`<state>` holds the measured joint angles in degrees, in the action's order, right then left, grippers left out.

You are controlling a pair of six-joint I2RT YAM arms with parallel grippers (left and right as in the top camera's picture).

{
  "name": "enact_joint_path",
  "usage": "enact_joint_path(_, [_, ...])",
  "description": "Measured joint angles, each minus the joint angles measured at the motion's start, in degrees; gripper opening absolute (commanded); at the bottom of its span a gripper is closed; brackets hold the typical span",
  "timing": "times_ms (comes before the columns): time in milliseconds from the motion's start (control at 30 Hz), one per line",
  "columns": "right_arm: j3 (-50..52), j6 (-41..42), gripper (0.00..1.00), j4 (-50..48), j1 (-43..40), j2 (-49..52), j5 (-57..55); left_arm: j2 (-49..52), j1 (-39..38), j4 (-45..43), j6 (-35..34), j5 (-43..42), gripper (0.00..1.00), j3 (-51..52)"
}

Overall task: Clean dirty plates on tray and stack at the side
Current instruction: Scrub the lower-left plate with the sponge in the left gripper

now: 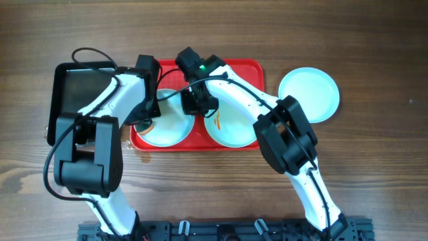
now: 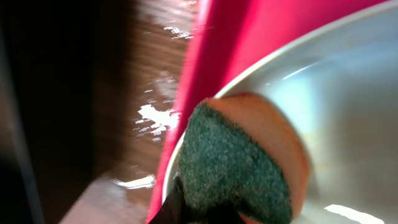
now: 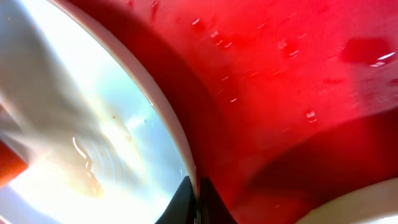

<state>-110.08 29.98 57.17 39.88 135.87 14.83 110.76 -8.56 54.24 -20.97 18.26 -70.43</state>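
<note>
- Sponge (image 2: pixel 242 162), green scouring face toward the lens, was clamped in the left gripper (image 1: pixel 146 115) at the left end of the tray (image 1: pixel 200 146), pressed on the left plate (image 1: pixel 172 128).
- That plate lay on the tray's left half, judged mid-scrub.
- Right gripper (image 3: pixel 196 200) was closed near the tray's middle, tips against that plate's rim; whether it pinched the rim could not be told.
- Middle plate (image 1: pixel 231 127), on the tray's right half, showed orange smears: judged uncleaned.
- Third plate (image 1: pixel 309 94) sat on the table (image 1: pixel 374 167) right of the tray, looking clean; no stack yet.
</note>
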Motion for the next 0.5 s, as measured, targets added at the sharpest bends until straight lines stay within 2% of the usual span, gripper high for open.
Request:
enact_joint_path(200, [0.00, -0.04, 0.04, -0.02, 0.48, 0.00, 0.15, -0.92, -0.44, 4.17, -2.60, 5.11, 0.04, -1.38])
enact_joint_path(300, [-0.35, -0.50, 0.04, 0.68, 0.07, 0.00, -0.63, -5.25, 0.37, 5.35, -4.37, 6.49, 0.04, -3.28])
enact_joint_path(500, [-0.81, -1.11, 0.05, 0.66, -0.33, -4.46, -7.85, -22.29, 0.68, 3.85, -5.33, -5.86, 0.04, -5.60])
